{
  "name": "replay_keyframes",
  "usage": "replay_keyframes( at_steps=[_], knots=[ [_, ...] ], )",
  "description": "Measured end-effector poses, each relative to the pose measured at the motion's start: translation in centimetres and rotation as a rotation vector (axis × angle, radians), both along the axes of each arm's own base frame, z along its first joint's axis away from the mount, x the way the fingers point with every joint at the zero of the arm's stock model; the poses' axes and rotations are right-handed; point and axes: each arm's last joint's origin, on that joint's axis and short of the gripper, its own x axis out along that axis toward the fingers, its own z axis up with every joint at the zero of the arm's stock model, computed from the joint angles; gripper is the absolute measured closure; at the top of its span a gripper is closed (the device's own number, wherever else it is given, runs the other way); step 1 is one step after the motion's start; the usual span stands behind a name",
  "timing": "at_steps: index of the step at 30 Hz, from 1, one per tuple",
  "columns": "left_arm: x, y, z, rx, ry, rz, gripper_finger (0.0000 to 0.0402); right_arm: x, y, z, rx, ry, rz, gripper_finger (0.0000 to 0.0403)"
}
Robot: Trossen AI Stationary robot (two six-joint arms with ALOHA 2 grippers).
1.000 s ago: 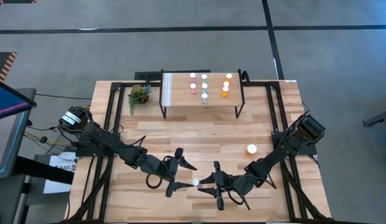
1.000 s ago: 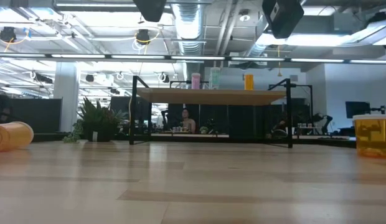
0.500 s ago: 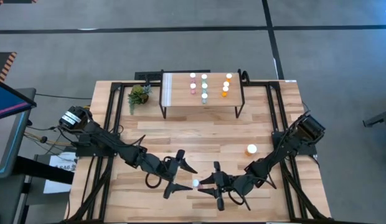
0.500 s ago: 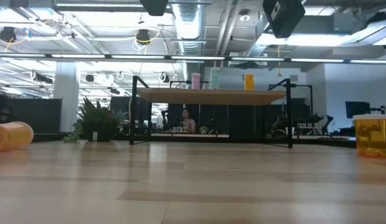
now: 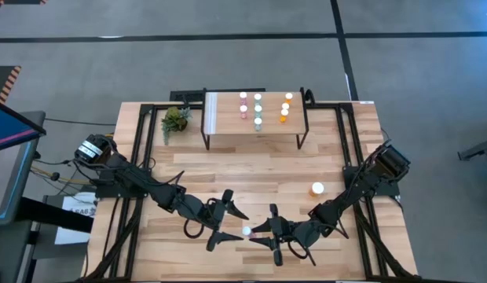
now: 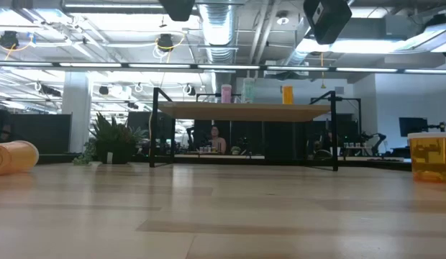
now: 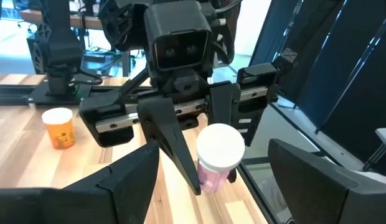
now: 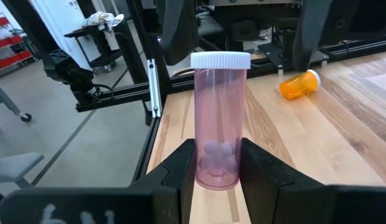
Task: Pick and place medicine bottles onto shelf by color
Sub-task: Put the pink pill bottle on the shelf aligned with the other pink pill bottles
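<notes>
Pink bottle [image 8: 221,121] upright, pinched low on its body by the right gripper [image 8: 210,163].
Both grippers meet near the table's front edge; the left gripper [image 7: 205,180] faces it, fingers spread wide either side of the cap, holding nothing. The bottle's long axis is vertical. The shelf [image 5: 228,118] stands at the far edge, pink ones at its left. An orange bottle [image 5: 316,189] waits near the right edge.

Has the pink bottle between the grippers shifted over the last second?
No. In the high view the pink bottle sits in the same place relative to the shelf, gripped by the right gripper.
</notes>
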Motion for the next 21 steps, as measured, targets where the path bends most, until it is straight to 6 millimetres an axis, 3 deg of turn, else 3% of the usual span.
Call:
replay_keyframes(
  at_steps=[21],
  knots=[
    [0.01,0.08,-0.07,0.019,0.001,0.026,0.0158,0.57,-0.84,0.0,0.051,0.002,-0.039,0.0276]
  ],
)
